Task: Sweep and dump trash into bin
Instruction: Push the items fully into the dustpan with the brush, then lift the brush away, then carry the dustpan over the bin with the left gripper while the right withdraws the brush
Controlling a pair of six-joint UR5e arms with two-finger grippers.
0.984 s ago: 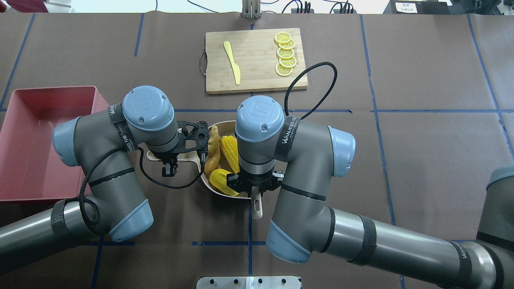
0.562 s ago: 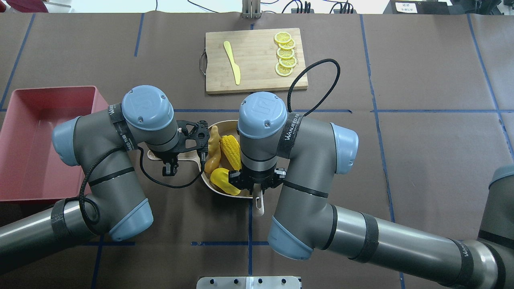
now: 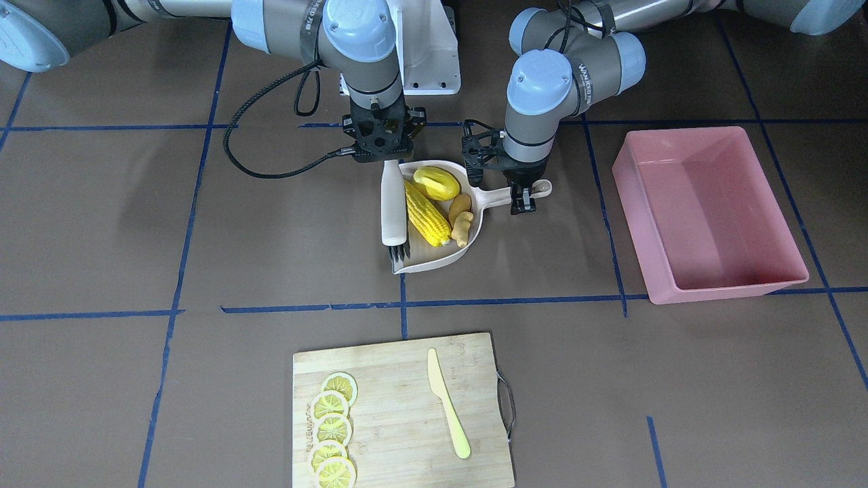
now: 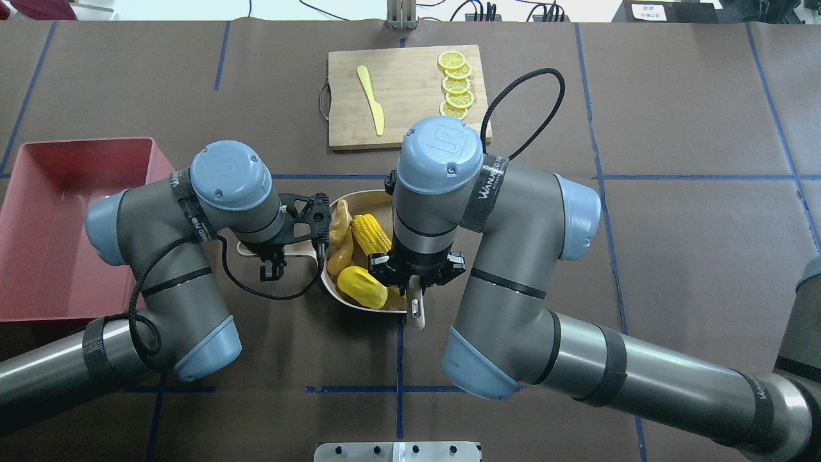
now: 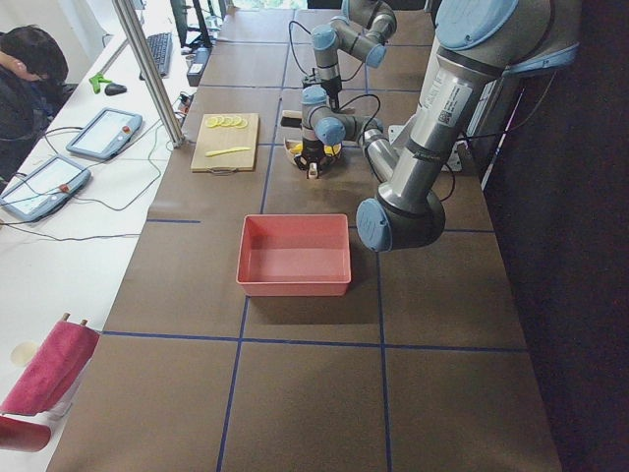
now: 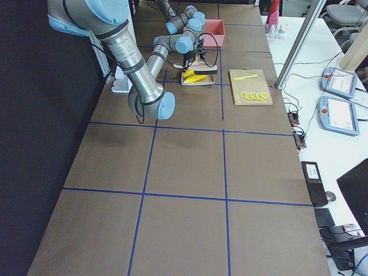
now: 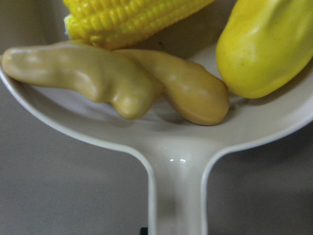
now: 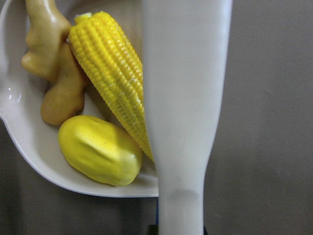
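Observation:
The corn cob (image 4: 371, 234), the lumpy yellow oval piece (image 4: 362, 287) and the tan ginger root (image 4: 340, 239) all lie inside the beige dustpan (image 4: 355, 200) at the table's middle. My left gripper (image 4: 272, 253) is shut on the dustpan's handle (image 3: 498, 196). My right gripper (image 4: 415, 277) is shut on a white brush (image 3: 392, 203), which lies along the pan's side with its bristles at the pan's mouth. The pink bin (image 4: 38, 212) stands empty at the left, apart from the pan. The right wrist view shows the brush (image 8: 186, 107) beside the corn cob (image 8: 112, 73).
A wooden cutting board (image 4: 410, 122) with lemon slices (image 4: 455, 86) and a pale yellow knife (image 4: 372, 99) lies beyond the dustpan. The right arm's black cable (image 4: 519, 109) loops over the board's corner. Blue tape lines cross the brown table cover.
My right arm has moved away from the robot and a little right, drawing the brush forward along the pan. The oval piece now shows in full. The left arm has barely moved.

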